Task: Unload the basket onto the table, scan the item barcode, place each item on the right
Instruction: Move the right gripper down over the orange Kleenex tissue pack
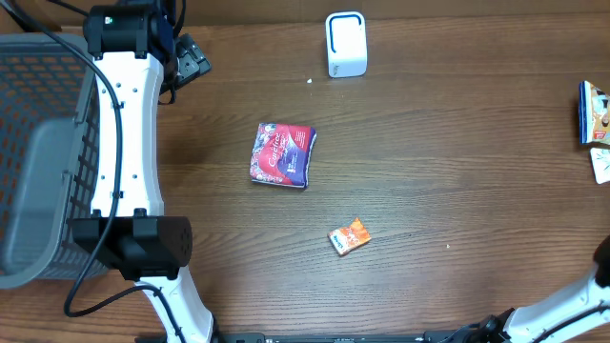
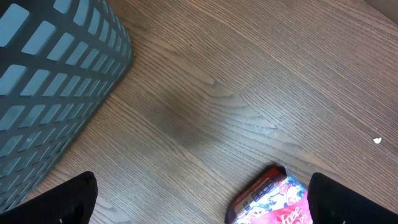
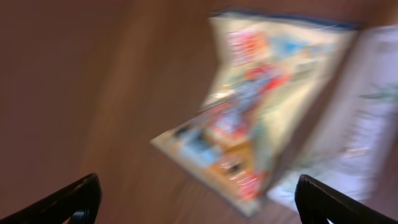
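Overhead and wrist views of a wooden table (image 1: 448, 191). The one container, a grey lattice basket (image 1: 38, 143), stands at the left edge. Its visible interior shows only mesh wall and a pale grey floor. The rest is covered by the left arm (image 1: 124, 143) or cut by the frame.

A white scanner (image 1: 345, 43) stands at the far edge, well apart from the items. A purple packet (image 1: 283, 154) lies flat at the table's middle, with a small orange packet (image 1: 349, 236) nearer the robot. A colourful packet (image 1: 594, 112) and a white card (image 1: 600, 164) lie at the right edge, both cut off by the frame.

The left gripper (image 2: 199, 208) is released, its fingers (image 2: 59, 202) spread wide above bare wood, with the basket wall to one side and a corner of the purple packet below. The right gripper (image 3: 196, 202) is likewise spread, grasping nothing, above the colourful packet. That view is heavily motion-blurred, so print and barcode cannot be read. Only a stretch of the right arm (image 1: 562, 305) enters the overhead frame.
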You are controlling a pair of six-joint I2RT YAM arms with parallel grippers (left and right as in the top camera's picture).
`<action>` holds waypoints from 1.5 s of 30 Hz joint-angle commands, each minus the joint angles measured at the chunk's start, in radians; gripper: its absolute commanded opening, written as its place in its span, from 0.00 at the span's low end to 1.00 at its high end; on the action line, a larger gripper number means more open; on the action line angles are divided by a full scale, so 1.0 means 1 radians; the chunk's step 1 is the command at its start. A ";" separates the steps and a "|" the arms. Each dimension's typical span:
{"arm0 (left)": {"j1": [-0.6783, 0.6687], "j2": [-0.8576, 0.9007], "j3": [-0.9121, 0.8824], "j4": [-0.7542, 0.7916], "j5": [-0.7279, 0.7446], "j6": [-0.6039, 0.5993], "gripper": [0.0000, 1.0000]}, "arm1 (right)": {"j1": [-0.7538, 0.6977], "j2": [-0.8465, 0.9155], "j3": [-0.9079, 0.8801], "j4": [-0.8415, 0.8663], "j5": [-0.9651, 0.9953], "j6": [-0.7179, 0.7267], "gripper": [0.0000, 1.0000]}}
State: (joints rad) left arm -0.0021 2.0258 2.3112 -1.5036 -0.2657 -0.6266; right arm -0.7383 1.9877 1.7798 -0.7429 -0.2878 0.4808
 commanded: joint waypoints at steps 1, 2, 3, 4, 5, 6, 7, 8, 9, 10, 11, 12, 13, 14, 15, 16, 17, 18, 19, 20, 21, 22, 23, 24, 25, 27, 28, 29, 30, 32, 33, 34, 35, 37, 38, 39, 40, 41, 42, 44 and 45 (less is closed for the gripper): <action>0.002 0.014 0.007 -0.003 -0.003 -0.009 1.00 | 0.053 -0.100 0.022 -0.046 -0.508 -0.158 1.00; 0.002 0.014 0.007 -0.003 -0.003 -0.009 1.00 | 0.073 -0.105 0.022 -0.090 -0.568 -0.184 1.00; 0.002 0.014 0.007 -0.003 -0.003 -0.009 1.00 | 0.097 -0.106 0.022 -0.146 -0.613 -0.221 1.00; 0.002 0.014 0.007 -0.003 -0.003 -0.009 1.00 | 0.131 -0.106 0.021 -0.227 -0.636 -0.274 1.00; 0.002 0.014 0.007 -0.003 -0.003 -0.009 1.00 | 0.164 -0.106 0.020 -0.295 -0.626 -0.319 1.00; 0.002 0.014 0.007 -0.003 -0.003 -0.009 1.00 | 0.200 -0.106 0.017 -0.357 -0.607 -0.372 1.00; 0.002 0.014 0.007 -0.003 -0.003 -0.009 1.00 | 0.239 -0.106 0.012 -0.406 -0.576 -0.416 1.00; 0.002 0.014 0.007 -0.003 -0.003 -0.009 1.00 | 0.281 -0.106 0.009 -0.448 -0.536 -0.448 1.00; 0.002 0.014 0.007 -0.003 -0.003 -0.009 1.00 | 0.340 -0.106 0.002 -0.484 -0.478 -0.472 1.00; 0.002 0.014 0.007 -0.003 -0.003 -0.009 1.00 | 0.371 -0.106 -0.002 -0.493 -0.447 -0.481 1.00; 0.002 0.014 0.008 -0.003 -0.003 -0.009 1.00 | 0.418 -0.106 -0.010 -0.503 -0.396 -0.492 1.00; 0.002 0.014 0.007 -0.003 -0.003 -0.009 1.00 | 0.466 -0.106 -0.019 -0.509 -0.338 -0.493 1.00; 0.002 0.014 0.007 -0.003 -0.003 -0.009 1.00 | 0.515 -0.106 -0.029 -0.514 -0.280 -0.493 1.00; 0.002 0.014 0.007 -0.003 -0.003 -0.009 1.00 | 0.565 -0.106 -0.042 -0.519 -0.228 -0.493 0.98; 0.002 0.014 0.007 -0.003 -0.003 -0.009 1.00 | 0.615 -0.106 -0.057 -0.521 -0.186 -0.494 0.93; 0.002 0.014 0.008 -0.003 -0.003 -0.009 1.00 | 0.662 -0.106 -0.072 -0.524 -0.156 -0.494 0.88; 0.002 0.014 0.007 -0.003 -0.003 -0.009 1.00 | 0.709 -0.106 -0.087 -0.527 -0.135 -0.494 0.83; 0.002 0.014 0.007 -0.003 -0.003 -0.009 1.00 | 0.753 -0.106 -0.104 -0.527 -0.127 -0.494 0.81; 0.002 0.014 0.007 -0.003 -0.003 -0.009 1.00 | 0.826 -0.106 -0.133 -0.527 -0.127 -0.494 0.81; 0.002 0.014 0.007 -0.003 -0.003 -0.009 1.00 | 0.868 -0.106 -0.151 -0.529 -0.127 -0.504 0.81; 0.002 0.014 0.007 -0.003 -0.003 -0.009 1.00 | 0.911 -0.106 -0.171 -0.532 -0.126 -0.517 0.81; 0.002 0.014 0.007 -0.003 -0.003 -0.009 1.00 | 0.951 -0.106 -0.192 -0.533 -0.119 -0.520 0.81; 0.002 0.014 0.007 -0.003 -0.003 -0.009 1.00 | 0.993 -0.106 -0.214 -0.534 -0.109 -0.520 0.81; 0.002 0.014 0.008 -0.003 -0.003 -0.009 1.00 | 1.032 -0.105 -0.236 -0.535 -0.096 -0.519 0.81; 0.002 0.014 0.007 -0.003 -0.003 -0.009 1.00 | 1.069 -0.105 -0.258 -0.534 -0.080 -0.518 0.81; 0.002 0.014 0.007 -0.003 -0.003 -0.009 1.00 | 1.135 -0.105 -0.304 -0.529 -0.040 -0.504 0.91; 0.002 0.014 0.007 -0.003 -0.003 -0.009 1.00 | 1.162 -0.105 -0.326 -0.524 -0.026 -0.504 0.91; 0.002 0.014 0.007 -0.003 -0.003 -0.009 1.00 | 1.189 -0.105 -0.352 -0.514 -0.026 -0.504 0.91; 0.002 0.014 0.007 -0.003 -0.003 -0.009 1.00 | 1.210 -0.105 -0.375 -0.499 -0.026 -0.504 0.91; 0.002 0.014 0.007 -0.003 -0.003 -0.009 1.00 | 1.247 -0.104 -0.419 -0.474 -0.004 -0.504 0.90; 0.002 0.014 0.007 -0.003 -0.003 -0.009 1.00 | 1.263 -0.104 -0.439 -0.458 0.014 -0.504 0.90; 0.002 0.014 0.007 -0.003 -0.003 -0.009 1.00 | 1.275 -0.104 -0.455 -0.442 0.031 -0.504 0.88; 0.002 0.014 0.007 -0.003 -0.003 -0.009 1.00 | 1.285 -0.104 -0.471 -0.425 0.041 -0.504 0.86; 0.002 0.014 0.007 -0.003 -0.003 -0.009 1.00 | 1.301 -0.104 -0.499 -0.390 0.043 -0.504 0.83; 0.002 0.014 0.007 -0.003 -0.003 -0.009 1.00 | 1.305 -0.104 -0.508 -0.380 0.042 -0.504 0.80; 0.002 0.014 0.007 -0.003 -0.003 -0.009 1.00 | 1.308 -0.104 -0.515 -0.370 0.041 -0.504 0.80; 0.002 0.014 0.007 -0.003 -0.003 -0.009 1.00 | 1.312 -0.103 -0.519 -0.365 0.041 -0.503 0.78; 0.002 0.014 0.007 -0.003 -0.003 -0.009 1.00 | 1.315 -0.101 -0.519 -0.365 0.041 -0.503 0.76; 0.002 0.014 0.008 -0.003 -0.003 -0.009 1.00 | 1.316 -0.099 -0.519 -0.364 0.041 -0.503 0.75; 0.002 0.014 0.007 -0.003 -0.003 -0.009 1.00 | 1.316 -0.095 -0.519 -0.357 0.045 -0.487 0.68; 0.002 0.014 0.007 -0.003 -0.003 -0.009 1.00 | 1.316 -0.093 -0.519 -0.350 0.053 -0.470 0.64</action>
State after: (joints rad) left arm -0.0021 2.0258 2.3112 -1.5036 -0.2661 -0.6266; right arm 0.5713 1.8847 1.2659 -1.1084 -0.2573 -0.0158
